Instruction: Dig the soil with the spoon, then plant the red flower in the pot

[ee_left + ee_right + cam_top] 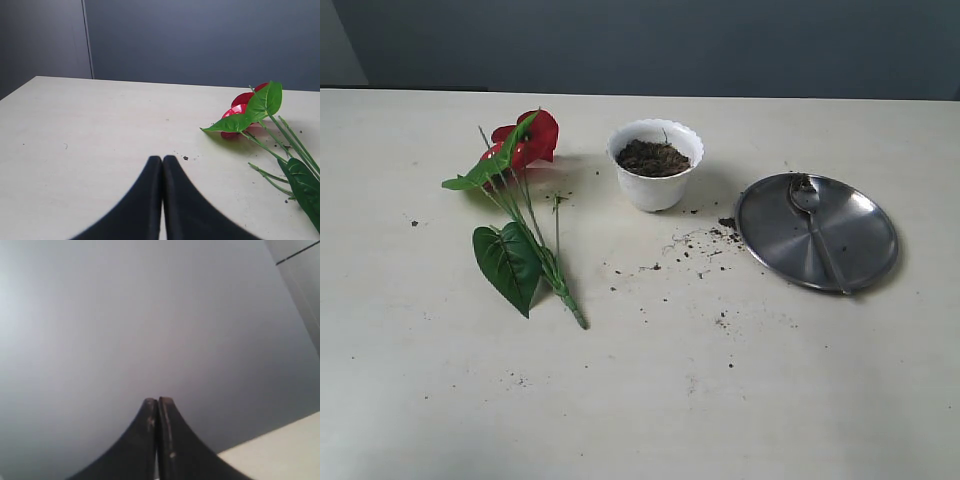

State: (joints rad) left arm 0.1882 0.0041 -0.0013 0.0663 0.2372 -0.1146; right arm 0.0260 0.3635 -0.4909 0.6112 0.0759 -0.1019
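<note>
Pointing out low across the pale worktop (640, 400), the left gripper (162, 161) has its two black fingers pressed together with nothing between them, and the red flower (520, 250) lies just ahead and to one side. The right gripper (158, 401) is likewise closed and empty, tilted up at a plain grey wall. The flower lies flat, left of the pot (655, 185), with glossy red blooms, thin green stems and a dark heart-shaped leaf. The white scalloped pot stands upright, filled with dark crumbly soil (653, 157). To its right the shiny metal spoon (810, 205) rests in a round steel plate (860, 245). Loose crumbs (705, 245) dot the worktop between pot and plate
</note>
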